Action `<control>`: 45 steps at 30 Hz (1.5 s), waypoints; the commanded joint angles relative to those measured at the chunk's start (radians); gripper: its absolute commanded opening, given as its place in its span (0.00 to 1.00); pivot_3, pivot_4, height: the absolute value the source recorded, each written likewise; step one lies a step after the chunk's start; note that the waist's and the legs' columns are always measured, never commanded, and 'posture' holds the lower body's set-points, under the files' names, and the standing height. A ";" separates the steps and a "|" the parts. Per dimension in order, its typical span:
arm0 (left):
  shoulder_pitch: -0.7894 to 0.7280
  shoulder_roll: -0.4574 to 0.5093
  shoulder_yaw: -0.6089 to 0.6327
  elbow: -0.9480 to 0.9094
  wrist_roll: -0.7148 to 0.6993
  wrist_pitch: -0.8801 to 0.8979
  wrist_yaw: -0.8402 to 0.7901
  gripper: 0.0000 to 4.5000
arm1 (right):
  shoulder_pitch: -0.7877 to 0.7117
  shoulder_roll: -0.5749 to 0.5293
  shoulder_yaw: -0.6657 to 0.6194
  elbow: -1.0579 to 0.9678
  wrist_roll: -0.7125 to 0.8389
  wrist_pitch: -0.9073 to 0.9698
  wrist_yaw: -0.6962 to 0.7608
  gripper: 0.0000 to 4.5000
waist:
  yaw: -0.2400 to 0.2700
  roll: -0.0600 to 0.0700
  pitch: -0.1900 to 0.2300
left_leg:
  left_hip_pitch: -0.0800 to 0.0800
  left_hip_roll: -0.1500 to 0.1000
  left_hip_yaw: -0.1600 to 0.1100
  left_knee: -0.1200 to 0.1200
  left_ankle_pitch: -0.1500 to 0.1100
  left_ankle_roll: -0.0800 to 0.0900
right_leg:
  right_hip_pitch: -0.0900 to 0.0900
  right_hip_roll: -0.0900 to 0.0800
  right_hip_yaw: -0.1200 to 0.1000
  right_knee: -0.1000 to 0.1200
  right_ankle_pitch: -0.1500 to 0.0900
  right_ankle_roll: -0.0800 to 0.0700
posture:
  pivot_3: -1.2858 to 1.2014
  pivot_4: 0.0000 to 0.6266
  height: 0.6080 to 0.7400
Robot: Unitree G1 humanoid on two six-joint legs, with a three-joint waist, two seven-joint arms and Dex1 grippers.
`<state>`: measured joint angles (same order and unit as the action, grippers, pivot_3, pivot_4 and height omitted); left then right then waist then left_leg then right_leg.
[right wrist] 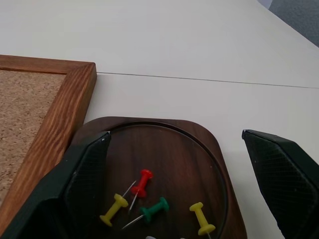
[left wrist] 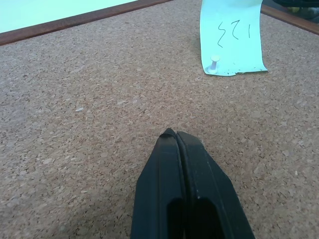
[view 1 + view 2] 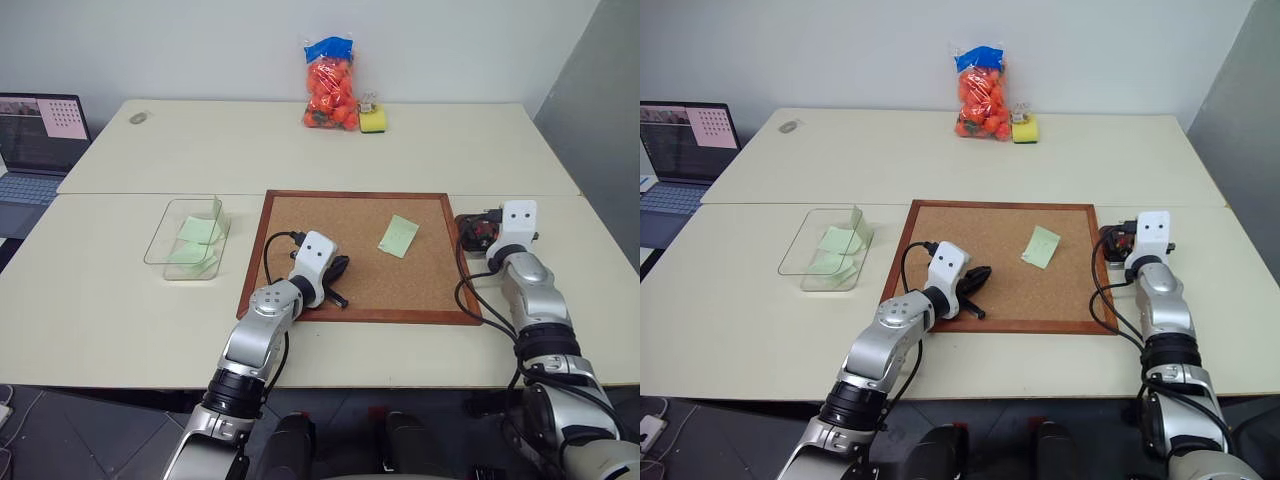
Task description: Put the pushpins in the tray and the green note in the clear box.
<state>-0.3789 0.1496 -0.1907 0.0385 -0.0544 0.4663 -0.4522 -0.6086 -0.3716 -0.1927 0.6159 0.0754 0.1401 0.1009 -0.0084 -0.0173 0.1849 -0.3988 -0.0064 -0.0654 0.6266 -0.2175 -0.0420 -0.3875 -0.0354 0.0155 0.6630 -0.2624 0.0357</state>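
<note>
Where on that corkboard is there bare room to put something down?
The corkboard is bare between the left claw and the pinned green note, and along its far edge. The tray beside it is crowded with pushpins.

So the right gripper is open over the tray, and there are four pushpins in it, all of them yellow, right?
Not quite: the pushpins are not all yellow. The right wrist view shows the open right gripper over the tray with two yellow pushpins, one red pushpin and one green pushpin.
</note>
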 commanded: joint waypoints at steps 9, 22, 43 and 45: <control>0.010 -0.014 -0.032 0.023 0.002 0.014 -0.010 0.00 | -0.016 0.001 -0.037 -0.061 0.042 -0.026 0.011 1.00 | 0.000 0.000 0.000 | 0.000 0.000 0.000 0.000 0.000 0.000 | 0.000 0.000 0.000 0.000 0.000 0.000 | 0.52 0.24 1.00; 0.016 -0.024 -0.033 0.018 0.002 0.015 -0.006 0.00 | 0.001 0.053 -0.119 -0.219 0.220 0.028 0.090 1.00 | 0.003 0.000 0.000 | 0.000 0.000 0.000 0.000 0.000 0.000 | 0.000 0.000 0.000 0.000 0.000 0.001 | 0.52 0.24 1.00; 0.024 -0.024 -0.029 0.008 0.003 0.023 0.001 0.00 | 0.290 -0.038 0.138 -0.676 0.282 0.021 0.532 1.00 | 0.002 0.000 0.000 | 0.000 0.000 -0.001 0.000 0.000 0.000 | 0.000 0.000 -0.001 -0.001 -0.003 0.005 | 0.52 0.24 1.00; 0.025 -0.023 -0.029 0.007 0.003 0.024 0.000 0.00 | 0.303 -0.037 0.157 -0.724 0.301 0.050 0.559 1.00 | 0.002 0.000 0.000 | 0.000 0.000 -0.001 0.000 0.000 0.000 | 0.000 0.000 -0.001 -0.001 -0.003 0.005 | 0.52 0.24 1.00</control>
<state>-0.3744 0.1307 -0.1903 0.0354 -0.0520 0.4686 -0.4450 -0.3016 -0.3967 -0.0416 -0.0258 0.3374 0.1692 0.6208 -0.0067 -0.0170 0.1848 -0.3991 -0.0063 -0.0666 0.6271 -0.2176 -0.0420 -0.3871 -0.0355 0.0147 0.6623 -0.2649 0.0407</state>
